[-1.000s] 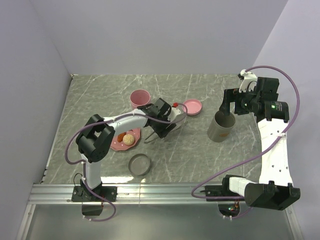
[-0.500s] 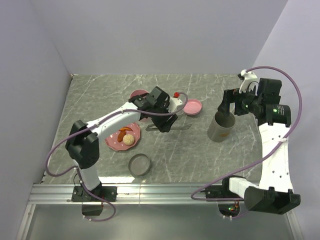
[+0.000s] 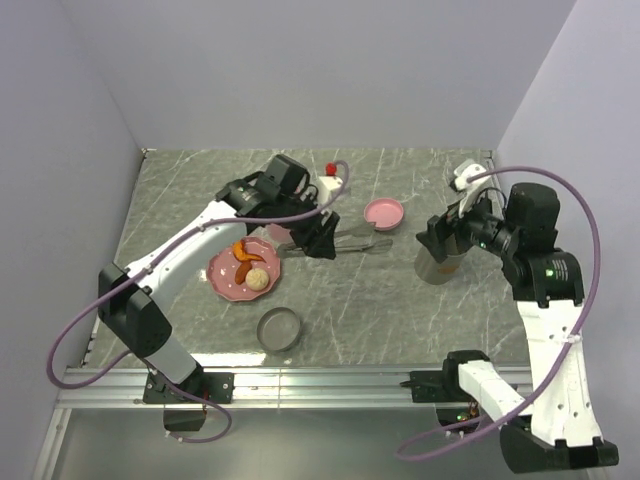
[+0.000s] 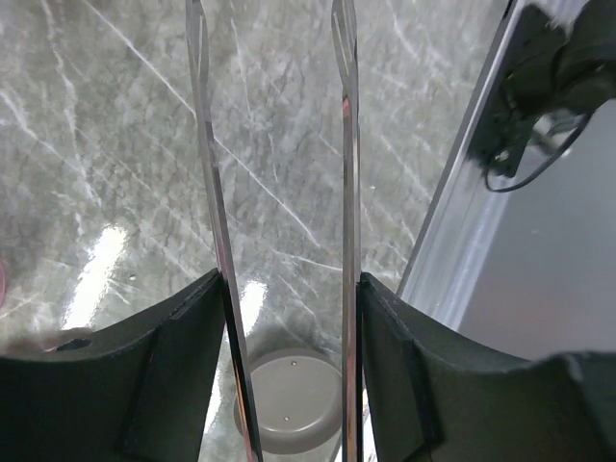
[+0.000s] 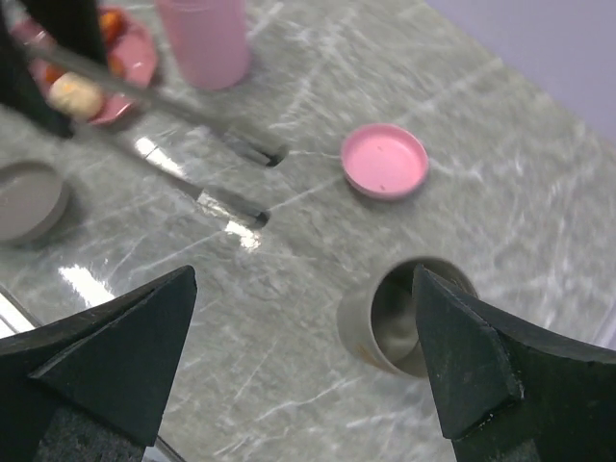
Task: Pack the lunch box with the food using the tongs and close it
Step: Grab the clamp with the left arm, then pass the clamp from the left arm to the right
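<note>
The grey marbled counter (image 3: 400,300) carries everything, and the job looks barely begun. The pink dotted plate (image 3: 225,283) sits left of centre, with three pieces of food on it. Just beyond it stands the pink cup (image 5: 204,38), open, partly hidden by the left arm in the overhead view. Well to the right is the grey pot (image 3: 437,268), also open and, as far as the right wrist view shows, with nothing in it. These two appear to be the lunch box's compartments. Each has a matching lid lying apart: the grey lid (image 3: 279,329) at the near edge below the plate, the pink lid (image 3: 384,213) between cup and pot.

The right claw (image 3: 438,238) hangs over the grey pot with its jaws spread wide, holding nothing. The left claw (image 4: 289,287) is partly closed on the tongs (image 4: 344,144), one pad against the outside of each arm. The two arms stand apart, and the tips point toward the pot, above bare counter.

The curved orange-red strip (image 3: 242,256), the brown-orange oval piece and the pale beige ball (image 3: 258,279) lie just beside each other on the plate. Left to do: carry all three across with the tongs, then fit the lids.
</note>
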`<state>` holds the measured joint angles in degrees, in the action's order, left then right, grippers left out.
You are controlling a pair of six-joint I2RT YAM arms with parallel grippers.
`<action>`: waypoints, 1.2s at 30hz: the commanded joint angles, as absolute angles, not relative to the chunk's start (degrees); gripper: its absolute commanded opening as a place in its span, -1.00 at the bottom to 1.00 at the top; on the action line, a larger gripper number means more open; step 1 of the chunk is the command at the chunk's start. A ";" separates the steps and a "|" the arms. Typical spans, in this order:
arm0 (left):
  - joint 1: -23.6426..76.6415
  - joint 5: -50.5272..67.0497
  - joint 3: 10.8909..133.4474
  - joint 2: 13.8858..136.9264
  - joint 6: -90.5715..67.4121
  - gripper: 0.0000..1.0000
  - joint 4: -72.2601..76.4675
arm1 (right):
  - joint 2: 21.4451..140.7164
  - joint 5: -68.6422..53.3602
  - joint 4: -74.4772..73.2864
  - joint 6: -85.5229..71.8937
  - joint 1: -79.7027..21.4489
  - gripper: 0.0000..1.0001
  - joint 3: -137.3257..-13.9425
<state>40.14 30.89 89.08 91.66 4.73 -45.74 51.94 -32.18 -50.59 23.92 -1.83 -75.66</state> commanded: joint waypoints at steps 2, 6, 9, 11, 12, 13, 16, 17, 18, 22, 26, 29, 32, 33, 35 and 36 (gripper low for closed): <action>36.39 39.02 88.77 87.81 2.46 0.19 -44.74 | 47.65 -37.71 -45.53 31.81 -8.60 0.99 -71.20; 36.30 41.92 88.16 86.93 3.16 0.20 -44.74 | 44.65 -34.03 -42.28 36.11 -17.47 1.00 -69.43; 36.30 42.71 87.89 86.84 3.87 0.20 -44.38 | 45.17 -32.96 -42.36 38.67 -24.24 0.99 -70.05; 36.30 43.15 88.07 86.84 4.57 0.21 -44.47 | 46.40 -31.56 -41.66 38.06 -28.80 0.99 -69.96; 36.30 43.42 88.24 86.92 4.66 0.21 -44.47 | 47.10 -30.94 -41.66 38.75 -30.66 0.99 -69.87; 36.21 43.50 88.33 86.92 4.66 0.21 -44.56 | 47.37 -28.94 -41.40 38.93 -32.41 0.99 -69.26; 36.21 44.47 88.33 86.84 4.74 0.22 -44.82 | 48.51 -25.77 -40.61 40.69 -38.05 0.99 -68.12; 36.21 44.65 88.24 86.75 4.75 0.22 -44.74 | 48.86 -24.97 -40.43 41.13 -39.10 0.99 -68.03; 36.21 44.91 88.07 86.57 4.75 0.22 -44.74 | 49.91 -24.44 -40.26 41.83 -40.59 1.00 -67.94; 36.21 45.87 87.89 86.40 5.01 0.22 -44.91 | 52.29 -21.54 -39.81 44.20 -44.46 0.96 -68.03; 36.21 46.32 88.15 86.66 4.66 0.23 -44.82 | 55.89 -15.40 -36.84 45.70 -47.90 0.92 -67.59; 36.21 46.58 87.89 86.57 4.57 0.23 -44.38 | 57.74 -12.23 -35.60 47.28 -49.04 0.90 -66.89; 36.21 47.46 87.54 86.40 4.57 0.24 -44.47 | 59.32 -8.36 -33.85 48.77 -50.01 0.88 -65.57; 36.21 47.72 87.45 86.22 4.48 0.24 -44.47 | 59.67 -7.65 -33.58 48.95 -50.10 0.86 -65.57; 36.21 48.42 86.93 85.96 4.48 0.24 -44.38 | 60.55 -7.73 -33.92 49.39 -50.54 0.83 -66.09; 36.21 48.69 86.75 85.78 4.31 0.24 -44.30 | 60.82 -7.73 -34.19 49.57 -50.71 0.82 -66.35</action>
